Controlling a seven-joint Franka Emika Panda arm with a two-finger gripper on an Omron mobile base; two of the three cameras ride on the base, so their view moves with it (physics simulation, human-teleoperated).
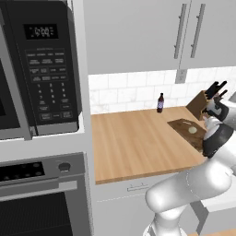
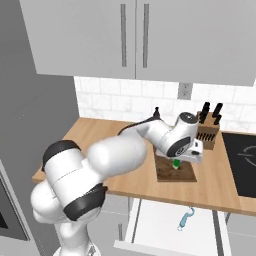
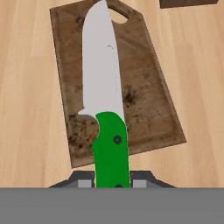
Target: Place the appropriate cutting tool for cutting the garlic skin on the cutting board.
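Two dark fingers of our gripper [image 3: 112,180] are clamped on the green handle of the cutting tool [image 3: 105,105], one on each side of it at the bottom of the hand view. The silver blade runs straight away from the hand, and its tip reaches the handle hole at the far end of the cutting board [image 3: 148,96]. We see the knife in front of the dark, stained wood of the board along nearly its whole length; whether the blade touches the wood or hangs just above it we cannot tell from this view.

In the right base view our arm reaches forward over the countertop [image 2: 100,135], and the gripper [image 2: 176,164] points down over the cutting board [image 2: 185,174], with a bit of the green cutting tool [image 2: 176,163] showing beneath the hand. The board lies on the light wood between the arm and the stovetop [image 2: 242,155]. The knife block [image 2: 206,134], with its black handles, stands just behind the board against the tiled wall.

In the left base view the cutting board [image 1: 182,125] lies near the right edge, and the garlic [image 1: 192,130] rests on it as a small pale round shape. The knife block [image 1: 201,104] stands beside it, and a dark bottle [image 1: 160,103] stands upright by the wall, apart from the board. An open drawer [image 2: 160,225] below the counter holds a blue-handled tool [image 2: 185,219].
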